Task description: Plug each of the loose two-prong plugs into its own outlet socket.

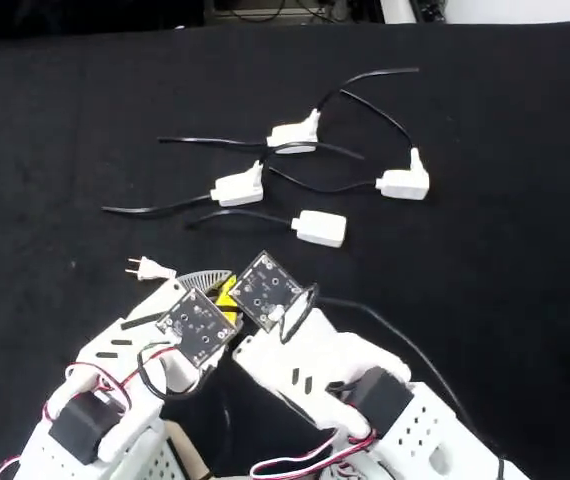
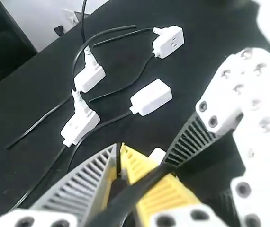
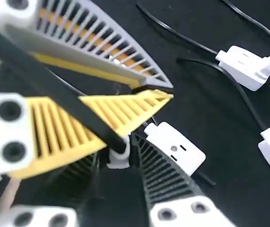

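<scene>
Left gripper (image 2: 118,149) and right gripper (image 3: 150,118) both pinch narrow on one black cord (image 3: 45,79), the plug (image 1: 150,269) lies on the table (image 1: 65,120) at their 10 o'clock, and four sockets (image 1: 320,228) spread from 12 to 2 o'clock.

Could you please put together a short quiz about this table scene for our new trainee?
1. Count: in the high view, how many white outlet sockets lie in the open beyond the arms?
2. True or false: the loose two-prong plug is already seated in a socket.
3. Multiple choice: the plug lies A) among the far sockets; B) close by the arms, nearer to them than those sockets; C) at the table's far edge.
Key: 1) four; 2) false; 3) B.
</scene>
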